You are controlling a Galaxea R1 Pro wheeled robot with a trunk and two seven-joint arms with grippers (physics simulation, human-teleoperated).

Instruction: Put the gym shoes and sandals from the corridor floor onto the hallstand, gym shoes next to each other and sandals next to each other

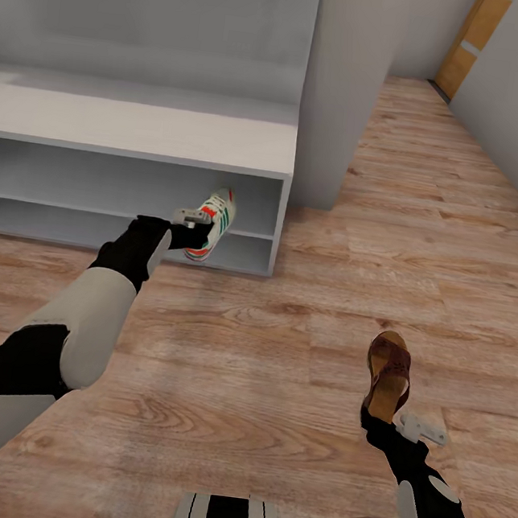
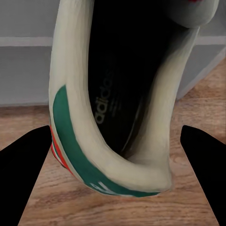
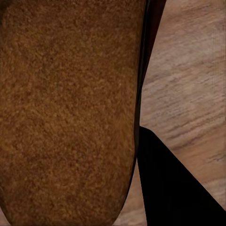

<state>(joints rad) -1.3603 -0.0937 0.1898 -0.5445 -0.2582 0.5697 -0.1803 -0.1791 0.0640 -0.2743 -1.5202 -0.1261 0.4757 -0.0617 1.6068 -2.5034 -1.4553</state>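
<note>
A gym shoe (image 1: 212, 226) is gripped by the left gripper (image 1: 188, 230) at the hallstand (image 1: 145, 128) shelf mouth; a sandal (image 1: 388, 374) is clamped in the right gripper (image 1: 381, 420). The shoe could get knocked loose on the shelf edge.

A cream-white gym shoe (image 2: 117, 94) hangs heel-first toward the camera, its dark inner footbed open to view with pale brand lettering printed on it; a green band wraps the heel rim, and a strip of red-orange shows along the edge beside it; the left gripper's two dark fingers (image 2: 23, 174) stand at either side of the heel, spread apart, and whether they touch the shoe cannot be told; behind the shoe runs the pale grey hallstand (image 2: 28, 66) with a horizontal shelf edge; below it lies the light brown wood-grain corridor floor (image 2: 61, 207).
</note>
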